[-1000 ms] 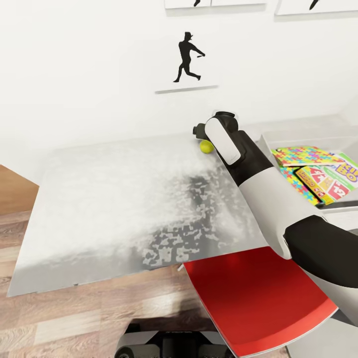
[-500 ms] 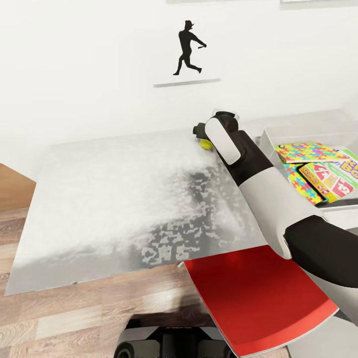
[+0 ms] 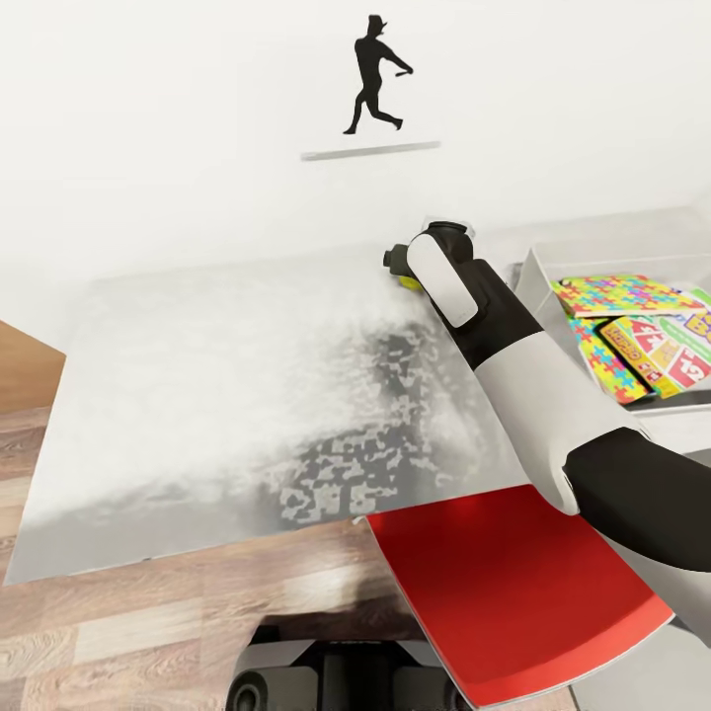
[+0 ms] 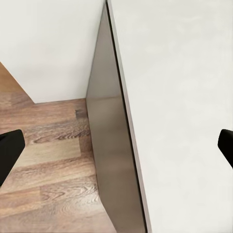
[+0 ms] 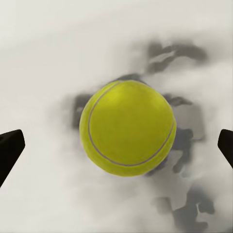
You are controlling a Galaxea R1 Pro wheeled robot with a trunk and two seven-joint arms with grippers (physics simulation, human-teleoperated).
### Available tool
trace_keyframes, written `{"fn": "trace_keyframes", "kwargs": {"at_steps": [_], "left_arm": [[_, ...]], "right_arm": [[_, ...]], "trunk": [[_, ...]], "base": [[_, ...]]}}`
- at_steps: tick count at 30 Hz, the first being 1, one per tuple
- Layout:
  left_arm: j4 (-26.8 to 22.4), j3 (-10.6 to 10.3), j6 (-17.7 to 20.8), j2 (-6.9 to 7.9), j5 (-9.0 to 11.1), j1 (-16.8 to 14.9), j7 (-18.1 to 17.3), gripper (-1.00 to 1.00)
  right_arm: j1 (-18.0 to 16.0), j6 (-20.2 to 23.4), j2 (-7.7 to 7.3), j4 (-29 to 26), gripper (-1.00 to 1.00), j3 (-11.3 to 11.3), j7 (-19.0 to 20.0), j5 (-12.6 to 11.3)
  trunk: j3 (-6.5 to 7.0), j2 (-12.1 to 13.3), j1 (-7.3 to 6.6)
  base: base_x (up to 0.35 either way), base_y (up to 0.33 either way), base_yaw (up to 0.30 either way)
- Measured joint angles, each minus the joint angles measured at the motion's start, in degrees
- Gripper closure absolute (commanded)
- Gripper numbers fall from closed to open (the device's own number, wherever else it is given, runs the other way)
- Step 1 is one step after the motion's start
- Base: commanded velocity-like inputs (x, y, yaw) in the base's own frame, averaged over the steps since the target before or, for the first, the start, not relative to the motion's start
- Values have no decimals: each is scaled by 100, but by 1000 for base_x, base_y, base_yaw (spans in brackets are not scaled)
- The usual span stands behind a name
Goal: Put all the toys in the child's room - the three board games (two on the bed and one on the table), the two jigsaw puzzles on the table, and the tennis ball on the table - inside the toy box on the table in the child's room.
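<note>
Tennis ball [image 5: 127, 127], small, yellow-green and seamed with a pale curved line, sits on the pale grey mottled top of the table [image 3: 217, 395], centred between the two dark fingertips [image 5: 10, 148] of the right gripper [image 5: 116, 150], which stand wide apart with bare tabletop between each tip and the ball, so nothing is grasped. From the head camera the ball is a sliver of yellow-green [image 3: 406, 280] just under the right gripper's black wrist end [image 3: 400, 265], near the table's far edge by the white wall. The white and black right arm [image 3: 513, 365] reaches across the table to it. Beside the ball, towards the arm's outer side, the shallow light-grey toy box [image 3: 538, 267] stands on the table, holding a bright multicoloured jigsaw puzzle [image 3: 617, 294] and a green-yellow-red printed board game box [image 3: 667, 351] lying on another puzzle square [image 3: 595, 360]. On the wall above the ball hangs a black silhouette of a batter [image 3: 375, 74]. A red flat panel [image 3: 504, 592] shows below the table's near edge. The left gripper [image 4: 116, 150] hangs spread wide over the table's edge and the brown wooden floor [image 4: 48, 160].
</note>
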Motion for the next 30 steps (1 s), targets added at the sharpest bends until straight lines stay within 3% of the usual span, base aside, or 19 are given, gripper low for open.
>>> {"fn": "trace_keyframes", "kwargs": {"at_steps": [13, 30], "left_arm": [[0, 2, 0, 0, 8, -1, 0, -100], [0, -2, 0, 0, 8, -1, 0, -100]], "right_arm": [[0, -6, -3, 4, -100, 0, -6, 1], [0, -1, -9, 4, -100, -5, -7, -8]], "trunk": [[-116, 0, 0], [-172, 0, 0]], "base": [[0, 0, 0], [0, 0, 0]]}}
